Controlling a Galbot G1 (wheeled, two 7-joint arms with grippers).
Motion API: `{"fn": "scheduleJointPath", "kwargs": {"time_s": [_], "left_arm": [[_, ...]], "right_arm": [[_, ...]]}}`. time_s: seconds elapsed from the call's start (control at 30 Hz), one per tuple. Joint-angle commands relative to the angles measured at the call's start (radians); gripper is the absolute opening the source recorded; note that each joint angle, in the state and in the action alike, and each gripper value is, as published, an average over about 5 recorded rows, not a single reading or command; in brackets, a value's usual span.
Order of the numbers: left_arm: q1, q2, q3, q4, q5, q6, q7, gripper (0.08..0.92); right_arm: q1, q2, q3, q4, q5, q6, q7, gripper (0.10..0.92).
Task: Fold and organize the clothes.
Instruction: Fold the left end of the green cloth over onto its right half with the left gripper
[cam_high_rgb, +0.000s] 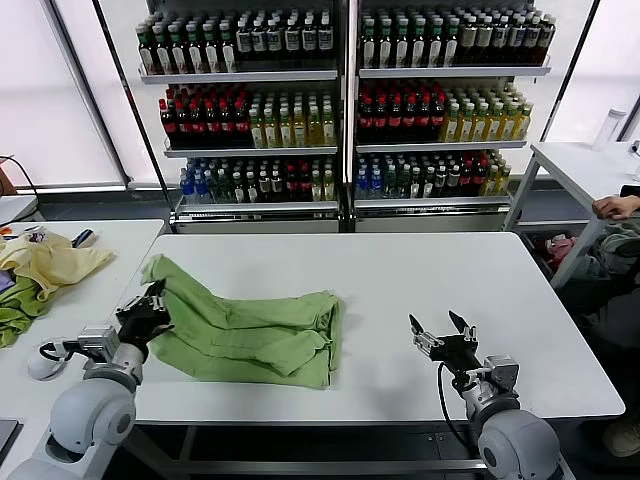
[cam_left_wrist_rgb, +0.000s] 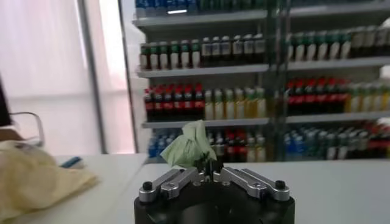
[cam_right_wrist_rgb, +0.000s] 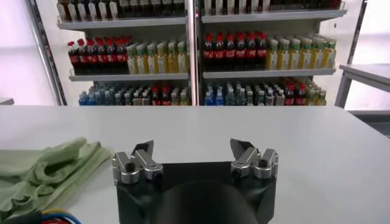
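The light green polo shirt (cam_high_rgb: 250, 330) lies bunched and partly folded on the left half of the white table (cam_high_rgb: 420, 290). My left gripper (cam_high_rgb: 150, 305) is at the shirt's left end, shut on a pinch of its fabric. In the left wrist view that green fabric (cam_left_wrist_rgb: 190, 145) sticks up from between the closed fingers of the gripper (cam_left_wrist_rgb: 208, 172). My right gripper (cam_high_rgb: 442, 328) is open and empty over the table's front right, well apart from the shirt. In the right wrist view the gripper (cam_right_wrist_rgb: 192, 149) has its jaws wide apart, and the shirt (cam_right_wrist_rgb: 42, 173) lies off to one side.
A pale yellow garment (cam_high_rgb: 55, 262) and a darker green cloth (cam_high_rgb: 18, 312) lie on a side table at the left. Shelves of bottles (cam_high_rgb: 340, 100) stand behind. Another table (cam_high_rgb: 580, 165) and a person's hand (cam_high_rgb: 615, 207) are at the right.
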Motion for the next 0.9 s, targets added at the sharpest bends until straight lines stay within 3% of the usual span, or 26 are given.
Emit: {"fn": "scheduleJointPath", "kwargs": {"time_s": [0.03, 0.3, 0.53, 0.7, 0.9], "left_arm": [[-0.078, -0.179, 0.228, -0.081, -0.274, 0.036, -0.017, 0.111], [-0.181, -0.305, 0.37, 0.107, -0.259, 0.037, -0.036, 0.111], [-0.222, -0.319, 0.431, 0.183, -0.165, 0.055, -0.02, 0.111], [-0.229, -0.315, 0.451, 0.16, -0.137, 0.065, 0.037, 0.132], [-0.153, -0.284, 0.424, -0.009, -0.285, 0.094, 0.081, 0.288]], "right_arm": [[-0.002, -0.001, 0.002, 0.001, -0.003, -0.001, 0.0, 0.823], [-0.002, -0.002, 0.007, -0.005, -0.003, 0.002, -0.002, 0.823], [0.006, -0.003, 0.007, -0.012, 0.002, 0.004, -0.004, 0.823], [0.013, -0.003, 0.005, -0.022, 0.003, 0.006, -0.005, 0.823], [0.026, -0.005, 0.0, -0.03, 0.007, 0.006, -0.006, 0.823]]}}
